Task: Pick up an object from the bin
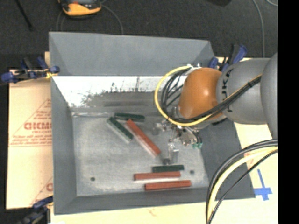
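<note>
The gripper (pixel 171 151) hangs low in the right of the bin (pixel 63 139); whether it is open or closed cannot be told. A red bar (pixel 143 136) ends just left of it in the view, slanting away up-left.

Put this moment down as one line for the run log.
tool: down in bin, right of middle | nearest: slanted red stick, short green stick | lifted: nothing seen

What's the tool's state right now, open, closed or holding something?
Tool: cannot be told; it hangs by a short dark green stick on the bin floor.
</note>
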Controlling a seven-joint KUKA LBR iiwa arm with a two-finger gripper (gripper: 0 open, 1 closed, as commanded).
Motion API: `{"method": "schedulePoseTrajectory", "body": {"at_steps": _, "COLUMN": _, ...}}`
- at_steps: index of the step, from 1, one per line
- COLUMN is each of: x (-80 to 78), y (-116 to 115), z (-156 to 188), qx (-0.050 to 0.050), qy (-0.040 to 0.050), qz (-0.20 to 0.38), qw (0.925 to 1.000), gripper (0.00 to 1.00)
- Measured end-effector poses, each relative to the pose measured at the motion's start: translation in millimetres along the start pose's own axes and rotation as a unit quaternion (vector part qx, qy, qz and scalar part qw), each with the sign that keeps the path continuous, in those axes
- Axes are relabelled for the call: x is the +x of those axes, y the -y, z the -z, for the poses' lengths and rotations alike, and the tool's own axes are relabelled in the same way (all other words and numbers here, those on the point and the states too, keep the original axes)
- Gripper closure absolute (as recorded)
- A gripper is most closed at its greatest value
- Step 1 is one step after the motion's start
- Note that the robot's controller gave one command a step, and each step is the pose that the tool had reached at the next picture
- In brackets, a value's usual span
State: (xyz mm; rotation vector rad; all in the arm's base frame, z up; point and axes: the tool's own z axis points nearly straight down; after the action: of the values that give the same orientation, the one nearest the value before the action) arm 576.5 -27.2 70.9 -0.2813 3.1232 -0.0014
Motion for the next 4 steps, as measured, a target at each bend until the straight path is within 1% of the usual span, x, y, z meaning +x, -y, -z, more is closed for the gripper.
{"method": "schedulePoseTrajectory", "body": {"at_steps": 1, "x": 0.0, "y": -0.1, "z": 0.0, "qx": 0.000, "qy": 0.0000, "qz": 0.000, "qw": 1.0000, "gripper": 0.00}}
{"method": "schedulePoseTrajectory", "body": {"at_steps": 2, "x": -12.5, "y": -90.4, "z": 0.6, "qx": -0.001, "qy": 0.0006, "qz": -0.033, "qw": 0.9994, "gripper": 1.00}}
{"method": "schedulePoseTrajectory", "body": {"at_steps": 3, "x": -12.5, "y": -90.3, "z": 0.6, "qx": -0.001, "qy": 0.0007, "qz": -0.033, "qw": 0.9995, "gripper": 1.00}}
{"method": "schedulePoseTrajectory", "body": {"at_steps": 4, "x": -34.0, "y": -79.4, "z": 41.7, "qx": -0.001, "qy": -0.0040, "qz": -0.004, "qw": 1.0000, "gripper": 1.00}}
